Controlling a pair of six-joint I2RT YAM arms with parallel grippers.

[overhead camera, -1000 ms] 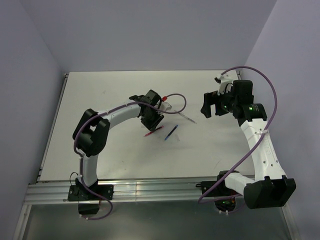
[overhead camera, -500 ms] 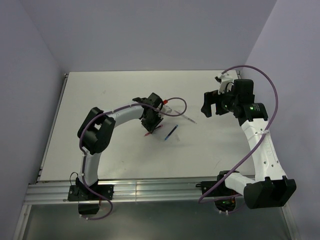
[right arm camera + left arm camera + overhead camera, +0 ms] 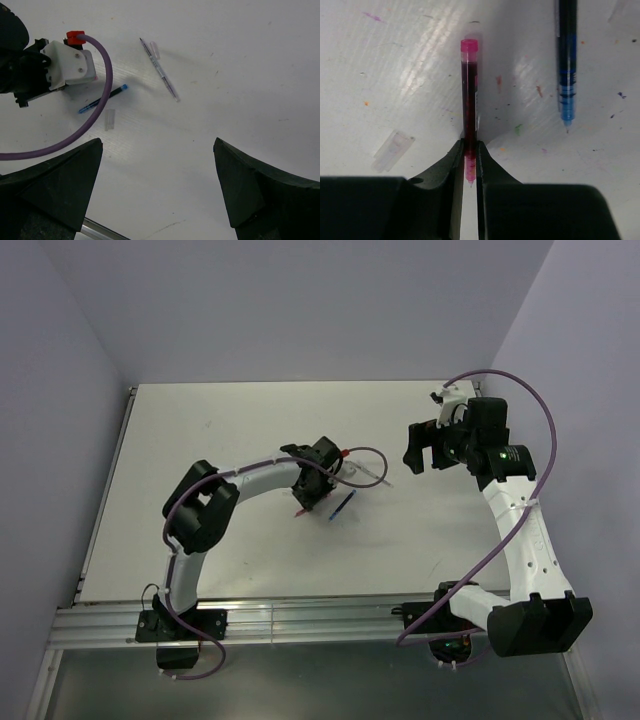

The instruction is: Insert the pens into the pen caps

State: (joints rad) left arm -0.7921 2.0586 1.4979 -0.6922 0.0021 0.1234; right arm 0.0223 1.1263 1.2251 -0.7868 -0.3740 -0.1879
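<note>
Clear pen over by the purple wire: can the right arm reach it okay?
Probably yes. The right gripper hangs open above the table, with the clear pen lying uncovered ahead of it. The purple cable curves past to one side, not across it.

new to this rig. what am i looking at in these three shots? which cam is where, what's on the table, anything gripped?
Two robot arms, each ending in a two-finger gripper, are bolted at the near edge of a white table. The wide shot comes from a fixed camera above and behind them. The other two come from a camera on each wrist. On the table lie a red pen, a blue pen, a pale clear pen and small clear caps. The left gripper is pinched on the red pen near its tip. The right gripper hangs wide open, holding nothing.
</note>
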